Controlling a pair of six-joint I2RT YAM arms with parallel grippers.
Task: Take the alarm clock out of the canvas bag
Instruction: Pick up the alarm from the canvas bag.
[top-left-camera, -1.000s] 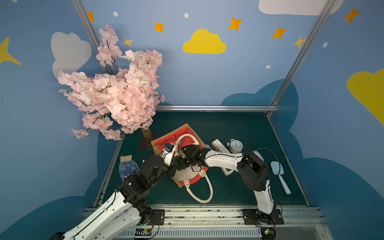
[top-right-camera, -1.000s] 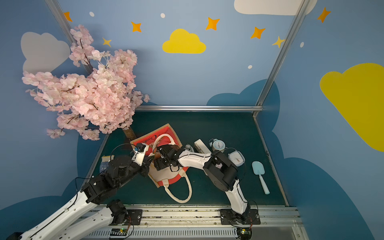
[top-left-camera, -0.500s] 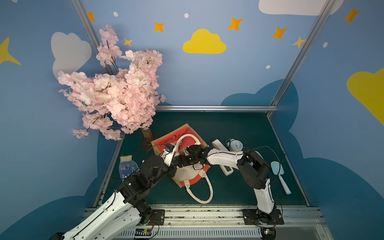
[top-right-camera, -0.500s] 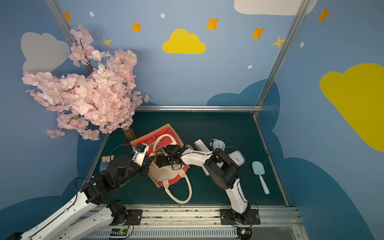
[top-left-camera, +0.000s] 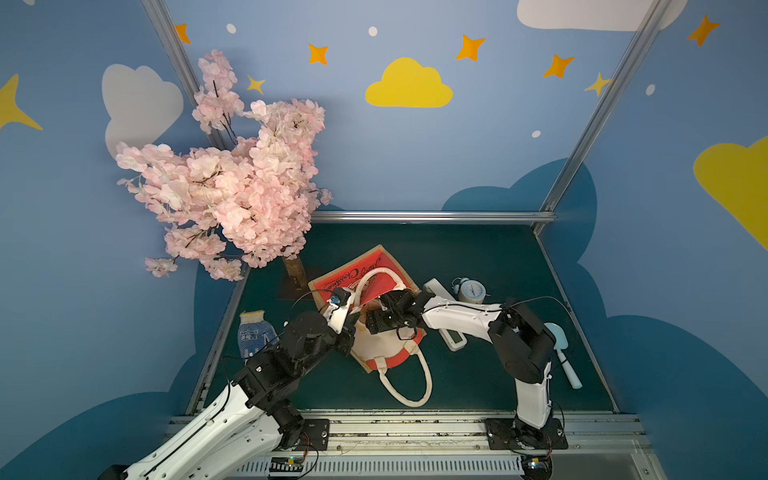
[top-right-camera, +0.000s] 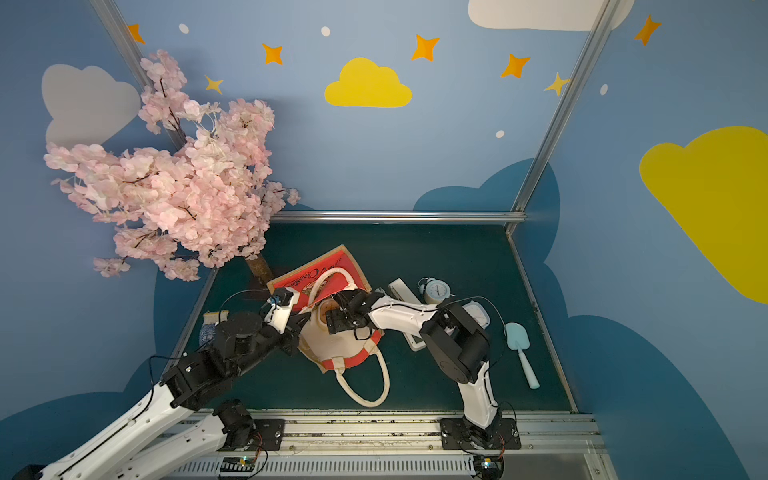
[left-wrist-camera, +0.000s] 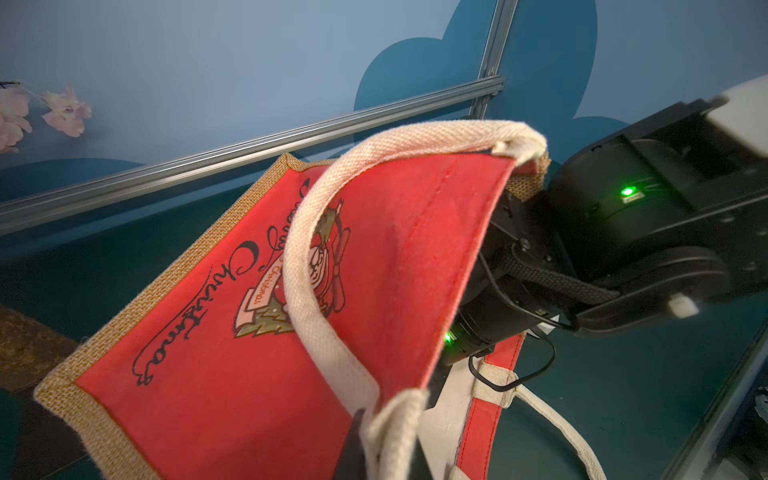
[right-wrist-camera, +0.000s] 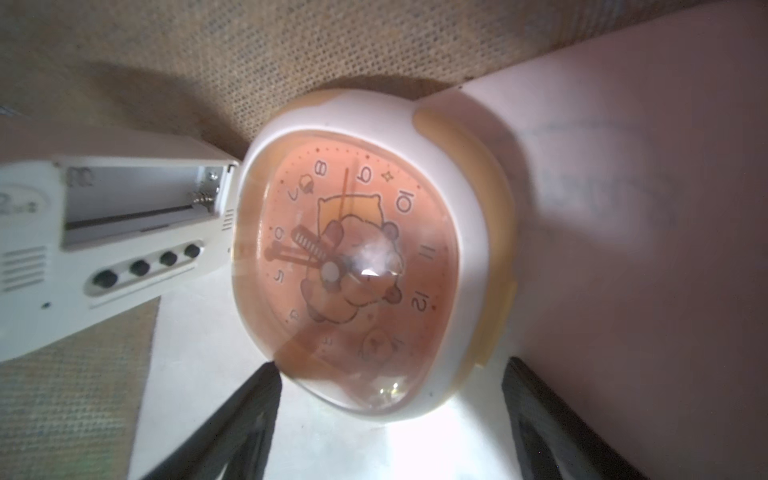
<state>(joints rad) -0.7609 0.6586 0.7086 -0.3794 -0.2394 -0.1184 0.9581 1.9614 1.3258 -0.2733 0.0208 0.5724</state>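
The canvas bag (top-left-camera: 357, 276) (top-right-camera: 309, 272) lies on its side on the green table, its red printed face (left-wrist-camera: 232, 395) raised. My left gripper (left-wrist-camera: 384, 453) (top-left-camera: 351, 328) is shut on the cream handle (left-wrist-camera: 390, 428) at the bag's rim and holds the mouth up. Reaching into that mouth is my right gripper (right-wrist-camera: 390, 432) (top-left-camera: 376, 318), jaws wide open. Inside, on the cream lining, lies the alarm clock (right-wrist-camera: 365, 257), white and orange with a bear on its dial. Its near end sits between my black fingers (right-wrist-camera: 249, 411), with a gap on each side.
A white digital clock (right-wrist-camera: 104, 241) lies beside it in the bag, back up. On the table right of the bag are a blue twin-bell clock (top-left-camera: 471, 289), a long white device (top-left-camera: 453, 338) and a light-blue spatula (top-left-camera: 561, 349). A blue-white mitten (top-left-camera: 253, 332) and blossom tree (top-left-camera: 232, 191) stand left.
My right gripper has moved a little to the right in the bag's mouth. The left gripper still holds the handle in the same place.
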